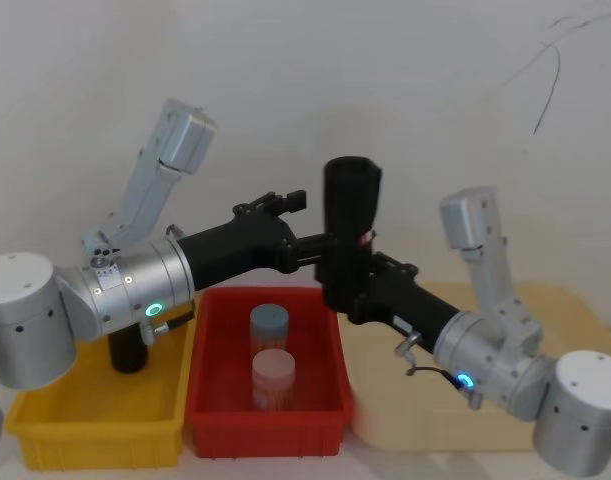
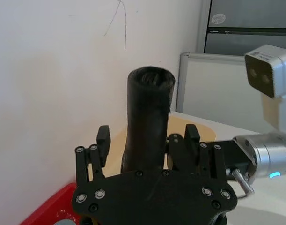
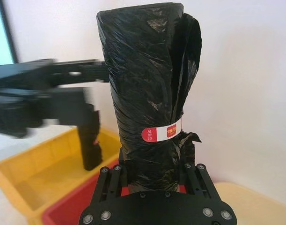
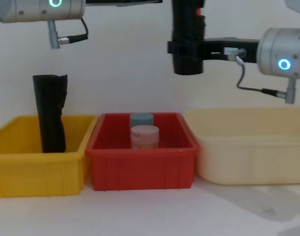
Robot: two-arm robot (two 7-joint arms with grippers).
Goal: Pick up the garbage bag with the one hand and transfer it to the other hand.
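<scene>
On the white desk (image 4: pixel 140 211) stand three bins in a row: a red bin (image 4: pixel 140 169), a yellow bin (image 4: pixel 37 172) touching its left side and a cream tray (image 4: pixel 248 157) just to its right. The red bin holds two capped canisters, a pink-lidded canister (image 4: pixel 144 136) in front of a blue-grey-lidded one (image 4: pixel 141 119). There are two black rolls. A ragged-topped roll (image 4: pixel 50 115) stands in the yellow bin. The garbage bag (image 1: pixel 350 215) hangs upright, high above the red bin. The right claw (image 4: pixel 188 49) is clamped on its lower part, and the left claw (image 2: pixel 147 136) is just to its left with fingers spread, gaps showing. A plain white wall (image 4: pixel 130 73) stands behind.
</scene>
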